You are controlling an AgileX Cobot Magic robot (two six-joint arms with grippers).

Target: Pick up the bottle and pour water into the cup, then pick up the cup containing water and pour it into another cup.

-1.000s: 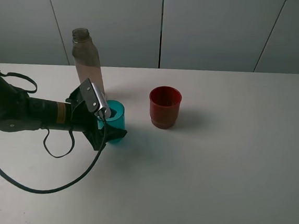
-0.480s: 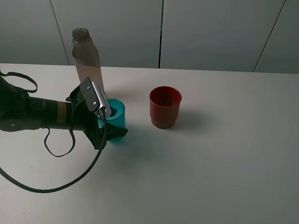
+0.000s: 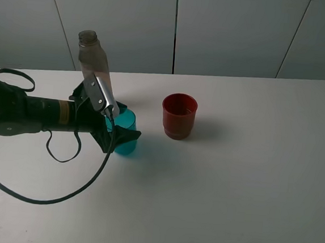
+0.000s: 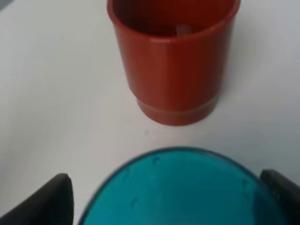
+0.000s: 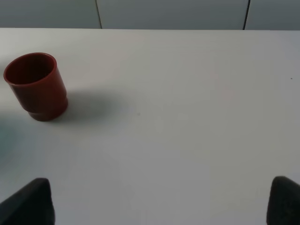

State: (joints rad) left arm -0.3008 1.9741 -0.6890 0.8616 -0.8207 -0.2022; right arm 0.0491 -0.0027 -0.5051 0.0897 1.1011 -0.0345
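Bottle (image 3: 94,64) upright at desk (image 3: 232,173) rear-left. My left gripper (image 3: 118,124) open around teal cup (image 3: 126,131) just in front of the bottle. Red cup (image 3: 179,116) stands apart to its right. My right gripper (image 5: 159,199) spread wide, empty

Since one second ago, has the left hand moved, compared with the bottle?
Yes. The left hand has risen a little, and its upper finger now overlaps the bottle higher up. It is open around the teal cup.
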